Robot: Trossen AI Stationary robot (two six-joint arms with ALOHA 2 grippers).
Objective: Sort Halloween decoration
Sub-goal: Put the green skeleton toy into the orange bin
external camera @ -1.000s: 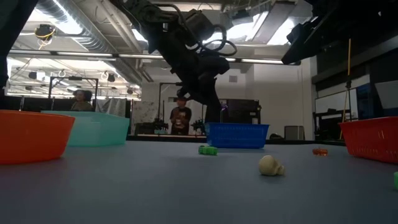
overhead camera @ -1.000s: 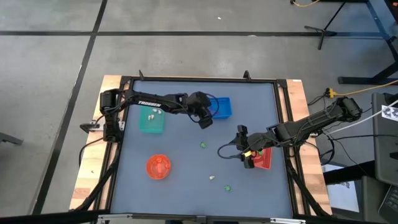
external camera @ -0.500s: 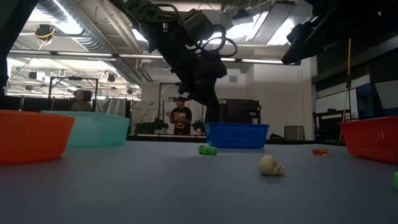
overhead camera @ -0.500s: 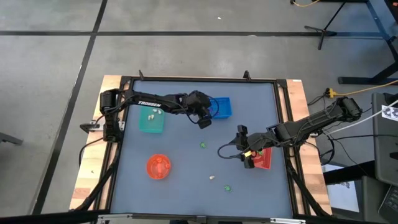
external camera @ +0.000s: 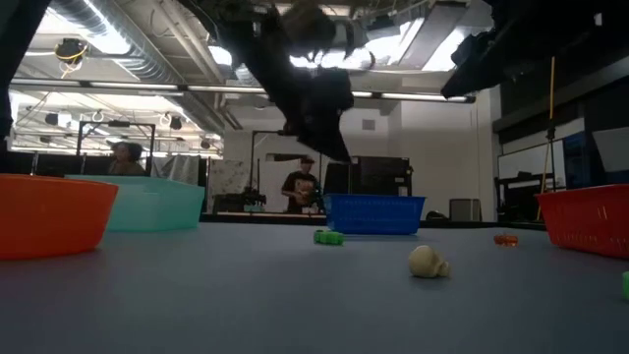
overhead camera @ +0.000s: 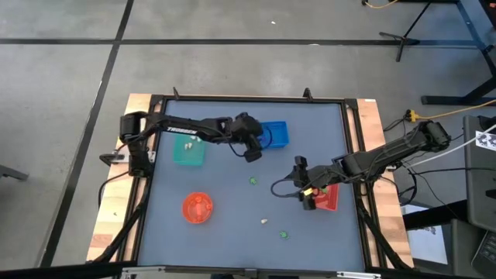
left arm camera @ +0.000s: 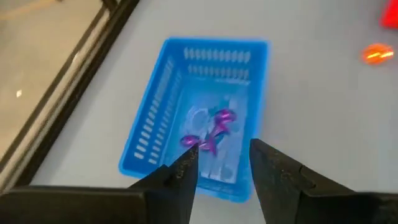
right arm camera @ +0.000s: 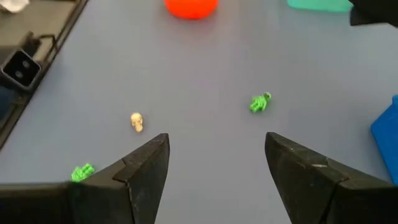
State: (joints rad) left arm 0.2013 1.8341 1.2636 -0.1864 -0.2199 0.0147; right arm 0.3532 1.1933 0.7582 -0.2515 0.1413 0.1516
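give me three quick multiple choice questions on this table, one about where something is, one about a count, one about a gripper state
1. Where do the purple trinkets lie?
A. in the blue tray
B. in the orange bowl
C. on the bare table

2. How many green trinkets does the right wrist view show on the table?
A. none
B. two
C. five

3. How does the right gripper stand?
A. shut on a skull
B. open, empty
C. shut on a tray

Answers:
1 A, the left wrist view shows them inside the blue tray.
2 B, one mid-table, one near the finger.
3 B, its fingers stand wide apart with only table between.

slatted plastic blue tray (left arm camera: pixel 186 112), matt table (overhead camera: pixel 232 194)
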